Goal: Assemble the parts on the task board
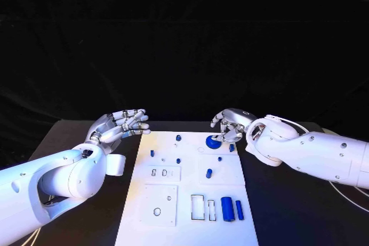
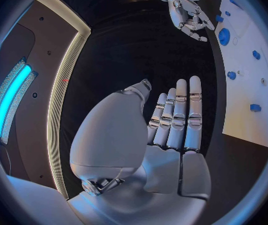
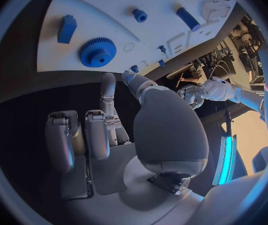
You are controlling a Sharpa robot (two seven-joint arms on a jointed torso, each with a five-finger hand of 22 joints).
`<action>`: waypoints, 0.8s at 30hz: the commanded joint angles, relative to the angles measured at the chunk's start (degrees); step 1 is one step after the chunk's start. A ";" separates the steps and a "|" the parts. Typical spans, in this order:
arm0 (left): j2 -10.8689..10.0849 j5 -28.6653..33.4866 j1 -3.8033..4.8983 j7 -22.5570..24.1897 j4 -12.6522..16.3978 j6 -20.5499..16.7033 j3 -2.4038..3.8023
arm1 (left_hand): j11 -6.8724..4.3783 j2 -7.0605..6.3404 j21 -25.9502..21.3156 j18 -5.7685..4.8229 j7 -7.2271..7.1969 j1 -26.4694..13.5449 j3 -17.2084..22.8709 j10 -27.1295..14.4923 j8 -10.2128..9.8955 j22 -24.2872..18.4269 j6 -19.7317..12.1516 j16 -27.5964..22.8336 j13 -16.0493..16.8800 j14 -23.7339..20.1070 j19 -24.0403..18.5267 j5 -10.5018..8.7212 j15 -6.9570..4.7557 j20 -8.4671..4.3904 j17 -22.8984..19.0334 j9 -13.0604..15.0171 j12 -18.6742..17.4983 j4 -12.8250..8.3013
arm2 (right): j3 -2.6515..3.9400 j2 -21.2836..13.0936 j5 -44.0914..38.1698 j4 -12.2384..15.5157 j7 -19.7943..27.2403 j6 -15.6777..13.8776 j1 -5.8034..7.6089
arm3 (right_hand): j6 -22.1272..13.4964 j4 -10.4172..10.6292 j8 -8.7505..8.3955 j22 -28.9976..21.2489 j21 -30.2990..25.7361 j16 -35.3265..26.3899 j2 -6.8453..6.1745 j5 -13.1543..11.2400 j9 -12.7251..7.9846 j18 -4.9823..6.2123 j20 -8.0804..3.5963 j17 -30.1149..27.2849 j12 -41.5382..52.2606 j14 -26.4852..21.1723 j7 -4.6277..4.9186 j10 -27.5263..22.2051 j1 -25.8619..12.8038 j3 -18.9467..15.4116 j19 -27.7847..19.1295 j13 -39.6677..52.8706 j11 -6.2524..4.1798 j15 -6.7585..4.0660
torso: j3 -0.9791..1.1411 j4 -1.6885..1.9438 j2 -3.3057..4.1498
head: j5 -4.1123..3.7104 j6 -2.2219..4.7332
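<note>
The right hand (image 1: 231, 127) hovers just above the blue gear (image 1: 213, 142), fingers curled, holding nothing; the gear sits at its 7 o'clock; the left hand (image 1: 119, 126), open, waits farther off.

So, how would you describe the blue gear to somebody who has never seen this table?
Find the white task board in the middle of the black table. At its far end, just by the right hand, sits the blue gear. It is the only round, toothed disc; the other blue parts are small pegs or cylinders.
</note>
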 commanded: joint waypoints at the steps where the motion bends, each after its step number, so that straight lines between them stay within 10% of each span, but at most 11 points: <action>1: 0.01 -0.25 0.16 0.14 0.23 1.21 0.05 | 0.19 -0.10 0.31 0.64 1.11 0.53 0.34 0.16 -0.29 0.07 -0.09 0.02 -0.08 -0.36 0.19 -0.18 0.02 -0.11 0.07 -0.09 -0.35 0.05 | 0.00 -0.47 5.89 0.60 -2.99 6.40 -0.02 | -2.11 1.86 3.24 12.62 1.16 2.14 1.35 0.92 2.58 -1.03 -0.57 5.17 34.05 4.23 0.11 -0.22 1.14 -4.90 4.23 33.37 0.21 0.04 | 0.11 -0.09 -0.03 | -0.08 -0.16; 5: 0.03 -0.25 0.16 0.07 0.23 1.38 0.05 | 0.19 -0.10 0.34 0.63 1.09 0.52 0.36 0.16 -0.30 0.09 -0.09 0.02 -0.07 -0.36 0.17 -0.19 0.03 -0.11 0.09 -0.09 -0.37 0.05 | -0.03 -0.50 6.39 0.23 -3.44 7.41 -0.19 | -4.23 4.06 5.97 13.20 1.49 2.88 2.44 0.99 4.31 -1.17 0.57 6.73 44.16 4.43 0.65 0.36 2.88 -7.23 4.59 43.36 0.82 0.81 | -0.06 0.18 -0.09 | -0.34 -0.39; 24: 0.03 -0.25 0.16 -0.05 0.10 1.59 0.04 | 0.19 -0.10 0.34 0.63 1.09 0.52 0.36 0.16 -0.30 0.09 -0.09 0.02 -0.07 -0.36 0.17 -0.19 0.03 -0.11 0.09 -0.09 -0.37 0.05 | -0.15 2.52 5.16 -4.20 -4.21 8.14 -1.44 | -6.13 5.32 7.35 13.59 1.71 3.41 3.14 2.45 5.00 -1.25 0.90 7.85 46.01 4.60 1.10 0.00 5.22 -7.99 4.85 45.18 1.46 1.20 | -0.18 0.25 -0.13 | -0.12 -1.09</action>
